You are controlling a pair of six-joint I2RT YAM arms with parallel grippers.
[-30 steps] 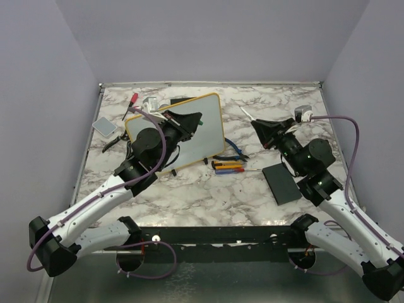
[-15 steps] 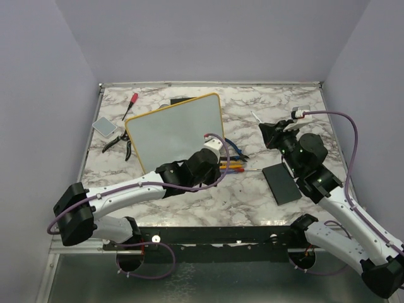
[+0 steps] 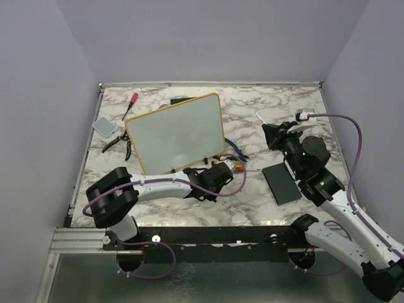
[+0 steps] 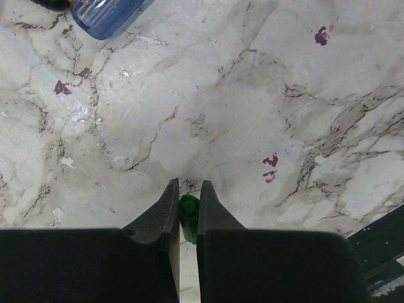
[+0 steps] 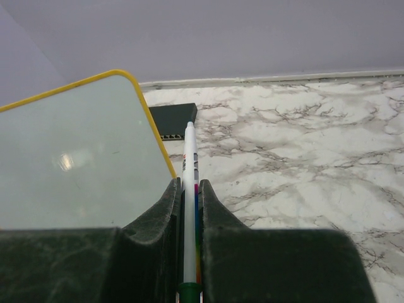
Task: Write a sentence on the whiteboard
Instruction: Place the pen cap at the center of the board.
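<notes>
Standing tilted at the back left of the bench (image 3: 271, 104), the yellow-framed whiteboard (image 3: 177, 132), left gripper (image 4: 187, 187) low over the marble in front, clenched on a small green piece (image 4: 188, 219), right gripper (image 5: 188, 184) apart, grasping a white pen (image 5: 189, 148).

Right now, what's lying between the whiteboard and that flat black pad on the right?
In the top view: blue-handled pliers and a few orange, yellow and red pens or screwdrivers, partly under the left arm.

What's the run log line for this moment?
left gripper: shut on small green item | right gripper: shut on white pen | whiteboard: no writing visible
</notes>
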